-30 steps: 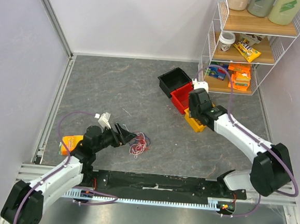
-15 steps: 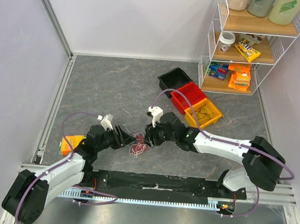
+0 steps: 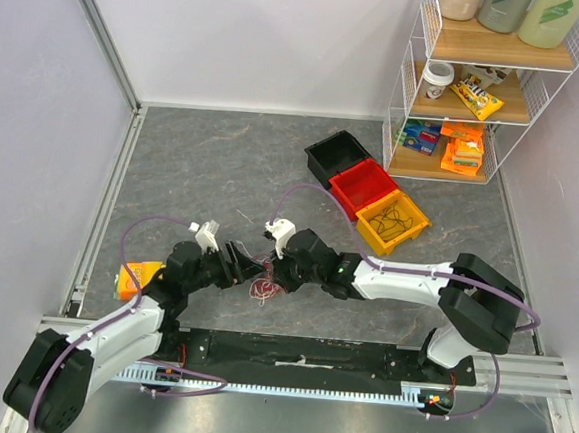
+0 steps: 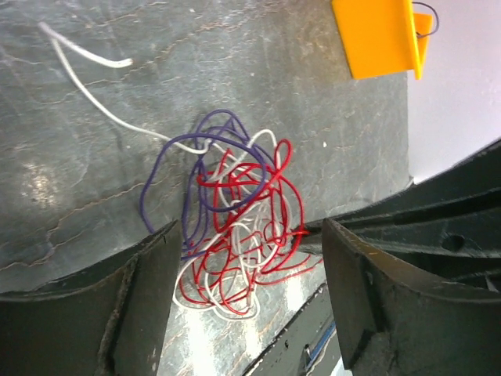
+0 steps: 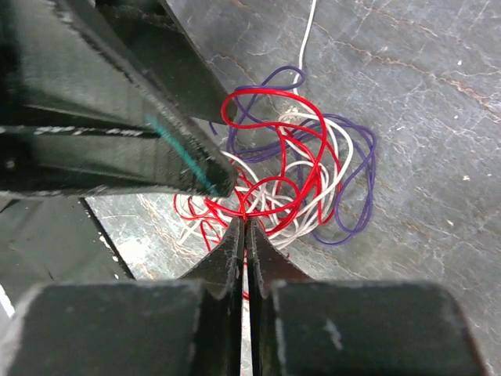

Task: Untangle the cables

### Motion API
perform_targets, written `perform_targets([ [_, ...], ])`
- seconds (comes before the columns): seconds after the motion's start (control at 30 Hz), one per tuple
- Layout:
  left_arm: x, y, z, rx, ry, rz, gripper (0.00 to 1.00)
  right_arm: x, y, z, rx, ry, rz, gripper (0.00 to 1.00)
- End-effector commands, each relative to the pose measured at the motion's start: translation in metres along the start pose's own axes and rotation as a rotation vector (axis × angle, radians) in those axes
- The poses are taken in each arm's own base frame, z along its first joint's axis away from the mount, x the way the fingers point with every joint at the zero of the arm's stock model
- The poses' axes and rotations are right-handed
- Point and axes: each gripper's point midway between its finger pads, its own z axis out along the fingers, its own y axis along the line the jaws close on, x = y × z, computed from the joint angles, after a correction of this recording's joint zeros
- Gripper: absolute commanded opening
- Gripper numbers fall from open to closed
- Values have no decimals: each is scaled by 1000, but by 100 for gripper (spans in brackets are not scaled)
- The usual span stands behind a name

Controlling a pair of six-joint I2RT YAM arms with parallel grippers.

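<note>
The cables (image 3: pixel 262 292) lie as a small tangle of red, white and dark purple loops on the grey table, near its front edge. My left gripper (image 3: pixel 246 269) is open, and in the left wrist view its jaws (image 4: pixel 250 298) straddle the tangle (image 4: pixel 235 211). A white strand (image 4: pixel 86 94) trails away from the tangle. My right gripper (image 3: pixel 275 274) reaches in from the right. In the right wrist view it (image 5: pixel 244 222) is shut, its tips pinching a red loop of the tangle (image 5: pixel 297 172). A left finger (image 5: pixel 117 117) sits close by.
Black (image 3: pixel 336 156), red (image 3: pixel 364 185) and yellow (image 3: pixel 393 223) bins stand in a row at the back right; the yellow one holds a dark wire. A wire shelf rack (image 3: pixel 480 91) with goods is behind them. An orange object (image 3: pixel 136 278) lies by the left arm.
The right arm swung from the bins over to the tangle and shut its jaws on a red loop. The left gripper stayed at the tangle, narrowing briefly and opening again.
</note>
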Motion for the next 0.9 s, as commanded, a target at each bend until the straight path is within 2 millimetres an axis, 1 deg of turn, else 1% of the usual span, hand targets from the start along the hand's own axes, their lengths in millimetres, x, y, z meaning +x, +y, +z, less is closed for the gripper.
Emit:
perform_targets([
  [0.0, 1, -22, -5, 118, 10, 40, 79, -29, 3, -10, 23, -87, -15, 0],
  [0.03, 3, -23, -6, 125, 20, 41, 80, -33, 0, -13, 43, -103, -10, 0],
  [0.1, 5, -23, -6, 126, 30, 29, 80, -40, 4, -20, 32, -127, 2, 0],
  [0.13, 7, -20, -5, 115, 39, 19, 78, -44, 6, -24, 23, -142, 7, 0],
  [0.23, 12, -13, 2, 67, 88, 1, 74, -65, 16, -45, -8, -221, 30, 0],
  [0.33, 12, -11, 12, 36, 137, 3, 68, -88, 27, -71, -53, -315, 47, 0],
  [0.37, 10, -12, 16, 33, 141, 6, 66, -95, 35, -80, -93, -338, 46, 0],
  [0.43, 7, -12, 20, 23, 137, 8, 63, -113, 45, -101, -130, -403, 46, 0],
  [0.47, 5, -12, 21, 19, 133, 10, 61, -126, 50, -115, -145, -450, 46, 0],
  [0.53, 4, -13, 23, 18, 128, 15, 59, -146, 56, -139, -164, -521, 40, 0],
  [0.57, 5, -13, 22, 17, 130, 16, 56, -158, 60, -155, -174, -568, 36, 0],
  [0.63, 4, -13, 21, 19, 118, 17, 52, -177, 66, -179, -189, -637, 23, 0],
  [0.7, 3, -12, 20, 20, 104, 17, 47, -194, 72, -198, -199, -687, 1, 0],
  [0.73, 2, -13, 20, 21, 99, 16, 45, -202, 75, -207, -205, -711, -6, 0],
  [0.8, 1, -13, 20, 22, 91, 15, 41, -213, 81, -218, -222, -739, -24, 0],
  [0.83, 1, -15, 18, 31, 89, 21, 40, -218, 83, -222, -223, -750, -31, 0],
  [0.87, 1, -17, 16, 44, 82, 29, 42, -219, 81, -221, -210, -749, -38, 0],
])
